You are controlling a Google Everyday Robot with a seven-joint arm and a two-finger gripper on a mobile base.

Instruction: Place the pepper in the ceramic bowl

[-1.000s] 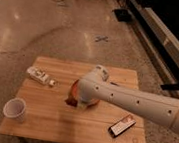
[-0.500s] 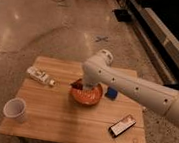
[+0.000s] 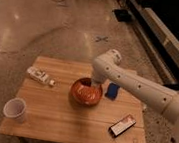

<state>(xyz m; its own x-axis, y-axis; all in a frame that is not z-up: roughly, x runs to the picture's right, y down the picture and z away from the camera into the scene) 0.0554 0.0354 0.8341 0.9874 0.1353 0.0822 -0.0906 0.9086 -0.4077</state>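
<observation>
The ceramic bowl [image 3: 85, 92], orange-red inside with a darker rim, stands at the middle of the wooden table [image 3: 59, 127]. My gripper [image 3: 94, 82] hangs at the end of the white arm [image 3: 136, 85], which reaches in from the right. The gripper is right over the bowl's far rim. The pepper does not show as a separate thing. It is either hidden by the gripper or lost against the bowl's red inside.
A white cup [image 3: 15, 109] stands at the table's front left. A white bottle [image 3: 40, 76] lies at the back left. A blue object [image 3: 112, 90] sits just right of the bowl. A black-and-red flat packet [image 3: 123, 125] lies at the front right.
The arm has drawn back toward the right. It now uncovers most of the bowl, which it half hid a second ago, and the blue object beside it.
</observation>
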